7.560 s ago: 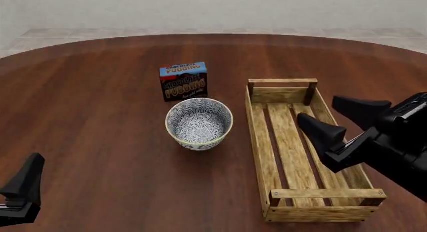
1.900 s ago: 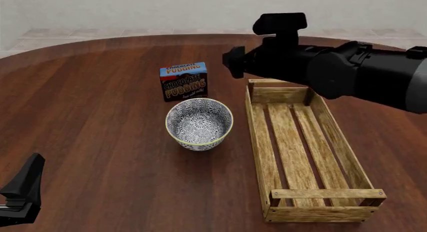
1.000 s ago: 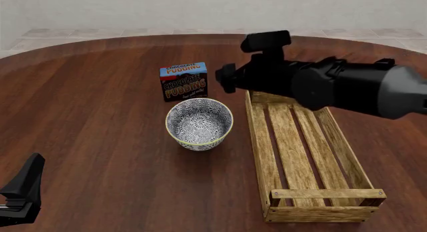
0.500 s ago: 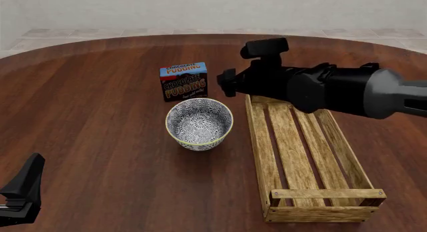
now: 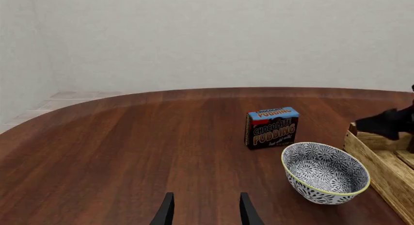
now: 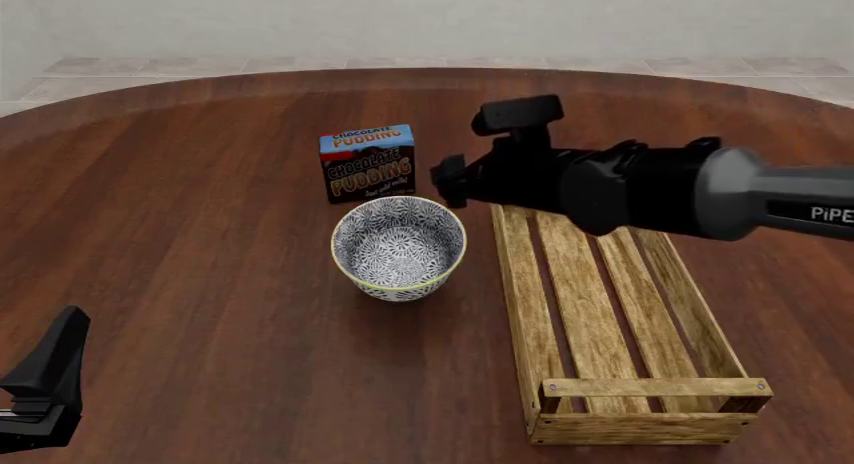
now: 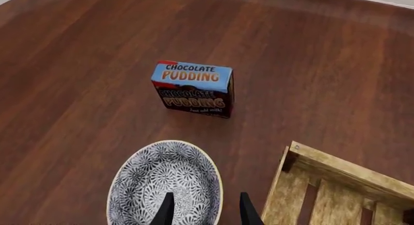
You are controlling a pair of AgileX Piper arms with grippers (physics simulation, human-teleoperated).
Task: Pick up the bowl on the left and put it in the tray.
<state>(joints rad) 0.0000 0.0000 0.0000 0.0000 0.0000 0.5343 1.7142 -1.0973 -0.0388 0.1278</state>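
So my right fingers (image 7: 203, 211) are spread apart, hovering just above the bowl (image 6: 398, 247), over the side of its rim nearest the tray (image 6: 607, 314). Bowl sits on the surface (image 6: 200, 234), pudding box (image 6: 367, 162) just beyond it. Left fingers (image 5: 203, 213) are parted too, holding nothing, well away from the bowl.

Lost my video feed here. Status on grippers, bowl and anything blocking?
Right gripper open, above bowl; left gripper open, idle near table edge. Bowl upright on table, left of empty tray. Pudding box behind bowl, not blocking.
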